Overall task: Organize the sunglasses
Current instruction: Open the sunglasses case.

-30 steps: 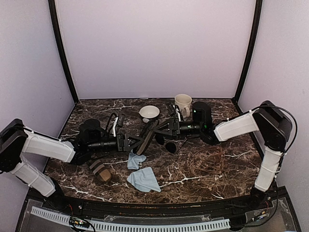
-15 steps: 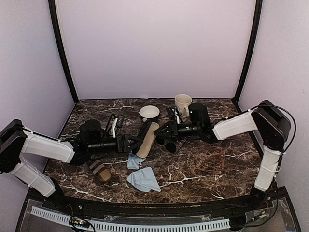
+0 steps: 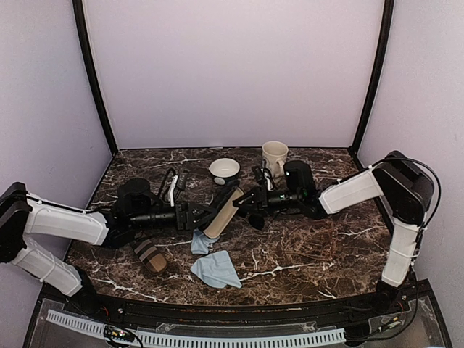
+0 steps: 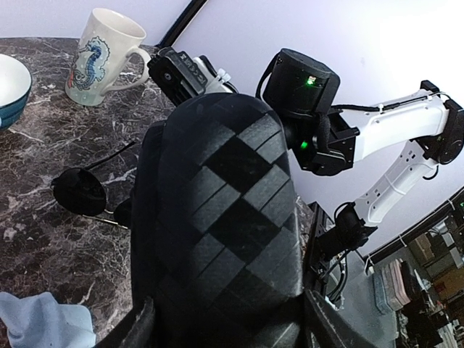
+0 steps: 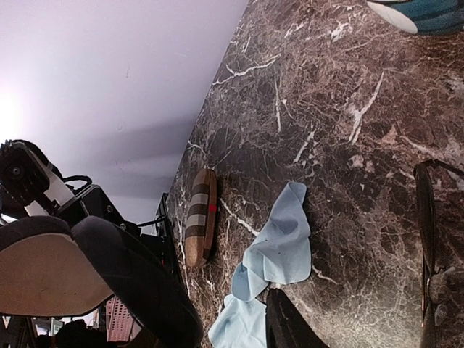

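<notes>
The sunglasses [image 3: 257, 220] lie flat on the counter [image 3: 312, 246], just on the near side of my right hand [image 3: 245, 201] and beside the mouth of the black checkered case [image 3: 221, 206]. My left hand [image 3: 201, 215] is clenched on that case from the left and props it up at a slant with its pale lining facing up.

So the right hand is the nearer one and the only free one. The glasses sit almost under its fingertips, a little toward me. Their long axis, lens to lens, seems to run roughly across the counter and slant slightly toward me on the right. Only one lens shows clearly from above, so I hold that loosely. My right hand is parted; its wrist view shows one dark finger and nothing gripped.

Against a second ago, the case has turned. It was leaning dark and edge-on then, and now the tan inside faces up. My right hand has moved down. The glasses have not shifted.
</notes>
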Controlling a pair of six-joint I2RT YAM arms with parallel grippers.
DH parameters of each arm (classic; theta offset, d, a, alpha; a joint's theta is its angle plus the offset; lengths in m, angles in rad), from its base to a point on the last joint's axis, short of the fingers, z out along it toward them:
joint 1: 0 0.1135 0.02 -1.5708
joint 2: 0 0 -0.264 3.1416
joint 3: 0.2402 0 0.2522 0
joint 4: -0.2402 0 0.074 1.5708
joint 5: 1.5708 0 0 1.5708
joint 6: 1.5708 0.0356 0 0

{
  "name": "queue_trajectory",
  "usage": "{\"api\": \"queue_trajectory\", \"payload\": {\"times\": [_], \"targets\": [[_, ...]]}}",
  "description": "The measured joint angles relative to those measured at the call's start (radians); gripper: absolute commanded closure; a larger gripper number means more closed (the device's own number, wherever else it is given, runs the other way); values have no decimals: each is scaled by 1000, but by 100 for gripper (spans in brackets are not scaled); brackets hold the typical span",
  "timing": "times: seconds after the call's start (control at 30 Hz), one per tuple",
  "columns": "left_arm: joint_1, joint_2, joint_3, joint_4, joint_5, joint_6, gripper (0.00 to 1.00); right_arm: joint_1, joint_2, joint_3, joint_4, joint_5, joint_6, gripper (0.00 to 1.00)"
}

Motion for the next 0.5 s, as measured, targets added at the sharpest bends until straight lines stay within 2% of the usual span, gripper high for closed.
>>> {"api": "queue_trajectory", "payload": {"times": [0.07,0.1,0.13,0.27,0.5], "targets": [[-5,-16,27,-60,-19,29,100,0,-14,-3,7,9,0,59],[-6,-27,45,-98,-29,48,100,0,-25,-3,8,16,1,27],[-6,-38,66,-140,-35,70,100,-2,-37,-3,7,14,0,21],[11,-62,177,-331,-43,163,100,-22,-77,-3,-20,-31,-53,13],[77,-62,258,-615,-55,287,100,-33,-87,-12,18,-81,-86,10]]}}
